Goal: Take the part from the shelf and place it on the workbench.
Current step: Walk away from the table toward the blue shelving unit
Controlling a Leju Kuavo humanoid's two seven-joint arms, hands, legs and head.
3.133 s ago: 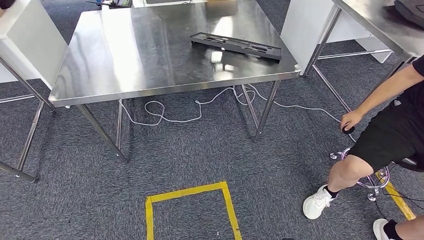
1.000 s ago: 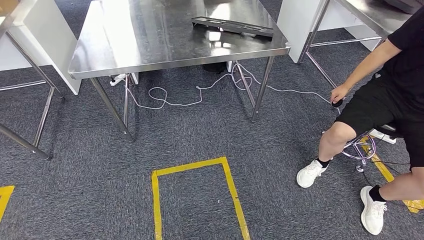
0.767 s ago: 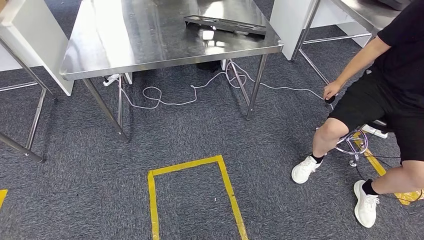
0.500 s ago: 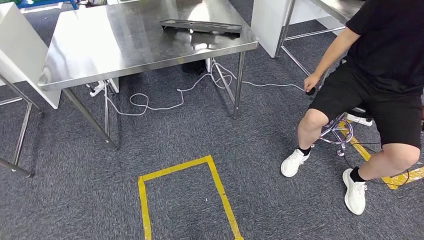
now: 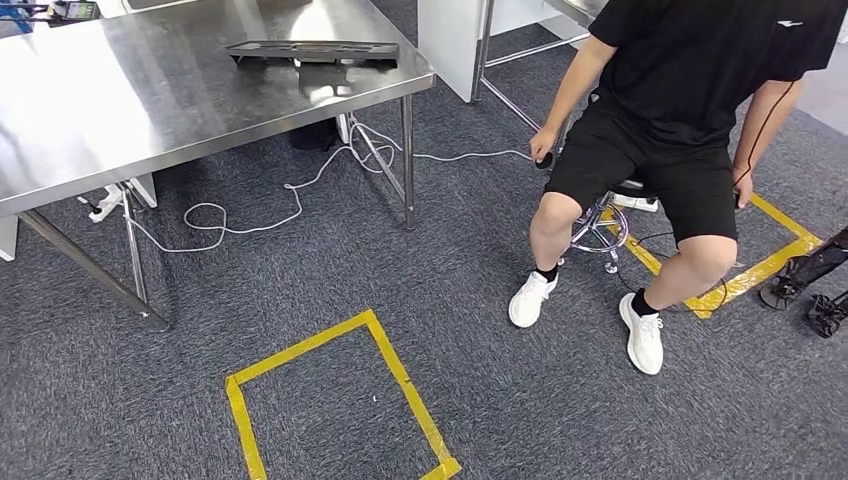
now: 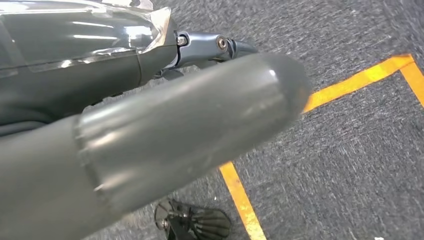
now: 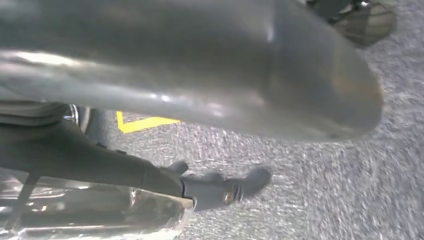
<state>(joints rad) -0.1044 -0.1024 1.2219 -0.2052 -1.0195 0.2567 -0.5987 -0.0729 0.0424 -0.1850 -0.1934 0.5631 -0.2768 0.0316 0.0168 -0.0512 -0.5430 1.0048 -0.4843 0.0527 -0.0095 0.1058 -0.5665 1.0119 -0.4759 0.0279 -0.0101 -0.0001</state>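
Steel workbench (image 5: 150,100) carrying black part (image 5: 312,51), grey carpet (image 5: 500,400), yellow tape (image 5: 400,380), seated person (image 5: 690,90), hands' states unclear

We can read no words, numbers or brand names anywhere. A small white mark sits on the chest of the seated person's black shirt (image 5: 700,60), too small for us to make out.

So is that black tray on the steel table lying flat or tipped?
Flat. The black tray rests level on the steel table, near its corner.
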